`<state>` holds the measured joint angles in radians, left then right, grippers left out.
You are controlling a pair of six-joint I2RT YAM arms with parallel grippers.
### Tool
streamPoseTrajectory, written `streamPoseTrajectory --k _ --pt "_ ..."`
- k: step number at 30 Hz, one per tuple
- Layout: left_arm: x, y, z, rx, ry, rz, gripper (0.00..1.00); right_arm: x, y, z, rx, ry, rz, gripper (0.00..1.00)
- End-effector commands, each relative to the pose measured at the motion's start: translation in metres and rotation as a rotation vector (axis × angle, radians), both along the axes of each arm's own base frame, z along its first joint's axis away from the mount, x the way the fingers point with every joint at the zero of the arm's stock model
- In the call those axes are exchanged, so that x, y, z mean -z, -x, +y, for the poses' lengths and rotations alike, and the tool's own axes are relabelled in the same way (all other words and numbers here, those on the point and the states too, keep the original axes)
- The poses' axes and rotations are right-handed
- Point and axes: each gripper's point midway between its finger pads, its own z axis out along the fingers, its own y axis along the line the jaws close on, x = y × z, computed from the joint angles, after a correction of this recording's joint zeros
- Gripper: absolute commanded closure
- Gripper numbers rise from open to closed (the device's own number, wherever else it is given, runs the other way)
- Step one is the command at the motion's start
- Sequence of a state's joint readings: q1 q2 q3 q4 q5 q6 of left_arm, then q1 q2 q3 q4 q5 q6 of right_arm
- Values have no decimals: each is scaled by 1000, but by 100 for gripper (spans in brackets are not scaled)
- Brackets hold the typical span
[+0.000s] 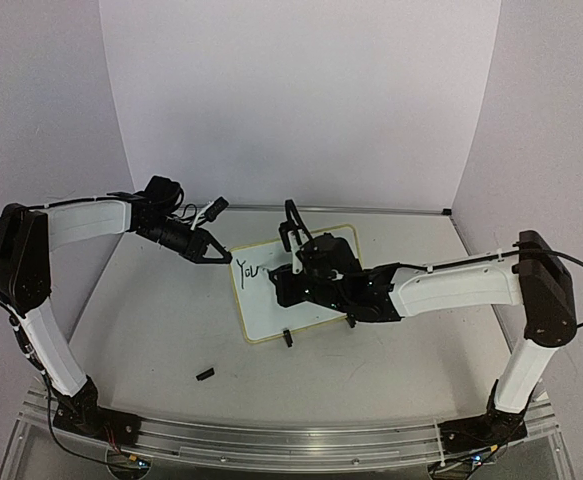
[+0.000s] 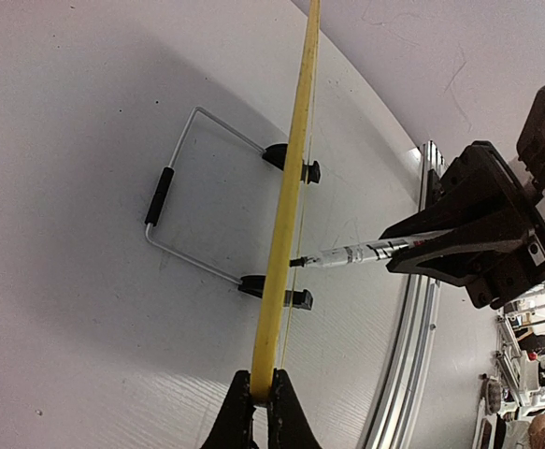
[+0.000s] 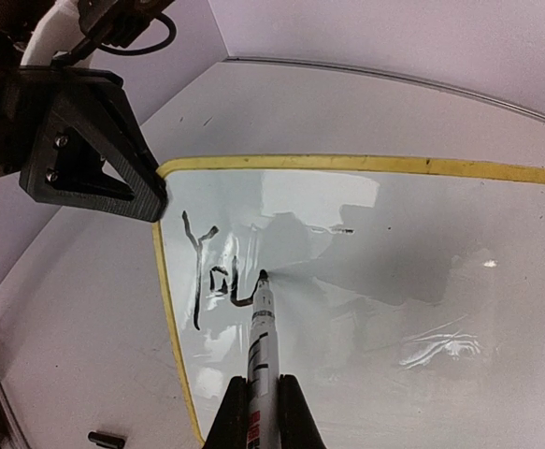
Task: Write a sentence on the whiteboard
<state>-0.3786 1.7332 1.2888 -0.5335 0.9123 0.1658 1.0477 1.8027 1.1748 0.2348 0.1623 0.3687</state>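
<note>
Two sets of jaws meet at the whiteboard (image 1: pixel 261 305), which stands on the table (image 1: pixel 151 330), long side running left to right. Our left jaws clamp its yellow top-left corner; our right jaws clamp a marker (image 3: pixel 263 337) pointing away, tip touching the board beside the letters (image 3: pixel 218 279) "You".

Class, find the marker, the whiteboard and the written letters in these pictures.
marker (image 3: pixel 263 335): right wrist view, on its barrel.
whiteboard (image 3: pixel 347 163): right wrist view, on its yellow rim.
written letters (image 3: pixel 218 278): right wrist view, on the middle letter.
</note>
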Motion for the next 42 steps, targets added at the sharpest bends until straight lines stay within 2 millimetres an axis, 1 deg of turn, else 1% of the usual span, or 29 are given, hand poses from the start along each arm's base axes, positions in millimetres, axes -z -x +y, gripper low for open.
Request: streamPoseTrajectory --k 1,8,12,16,20,23,25,27,30,35,42 --pt "-7 -4 -4 25 -4 -57 100 0 -6 -5 27 -20 8 100" --pt "-7 -4 -4 25 -5 -57 100 13 2 -9 18 -19 50 100" --pt "-7 -4 -4 25 -5 -57 100 16 5 -11 13 -16 60 100" --pt "-7 -4 -4 25 -5 -56 100 17 4 -18 34 -11 56 100" --pt "-6 -4 -4 25 -5 -54 100 6 1 -24 60 -17 28 100" --pt "-6 -4 -4 25 -5 -53 100 -13 1 -23 53 -43 -5 100" --pt "-6 -4 -4 25 -6 -53 100 -32 3 -19 27 -89 -32 100" --pt "-6 -4 -4 25 -6 -54 100 -47 4 -16 11 -120 -50 100" --pt "-6 -4 -4 25 -5 -54 100 -57 1 -11 5 -132 -68 100" --pt "-6 -4 -4 25 -5 -55 100 -50 -7 -4 10 -104 -75 100" --pt "-7 -4 -4 26 -4 -56 100 -41 -13 3 13 -87 -71 100"
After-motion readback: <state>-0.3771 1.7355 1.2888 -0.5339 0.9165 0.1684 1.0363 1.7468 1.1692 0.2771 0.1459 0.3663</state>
